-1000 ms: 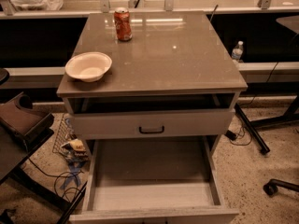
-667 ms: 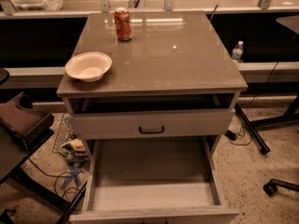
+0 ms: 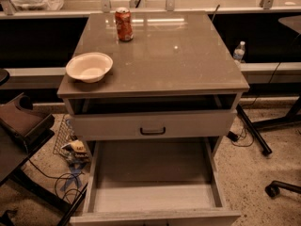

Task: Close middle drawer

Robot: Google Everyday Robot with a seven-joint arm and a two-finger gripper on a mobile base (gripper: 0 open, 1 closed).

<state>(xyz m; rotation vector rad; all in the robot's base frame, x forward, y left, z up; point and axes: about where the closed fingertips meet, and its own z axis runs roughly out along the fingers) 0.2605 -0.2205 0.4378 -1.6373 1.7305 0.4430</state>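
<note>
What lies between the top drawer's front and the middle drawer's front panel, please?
Only the middle drawer's own bare floor, as the camera view shows; the gripper is not in view.

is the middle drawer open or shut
Open: the middle drawer is pulled far out, its bare floor showing. The tool is not in view.

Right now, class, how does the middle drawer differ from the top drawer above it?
The middle drawer is pulled far out, floor exposed; the top drawer is out only slightly. The top drawer's black handle shows; the middle drawer's front face is cut off below. Both are pale-grey wood. The gripper is not in view.
</note>
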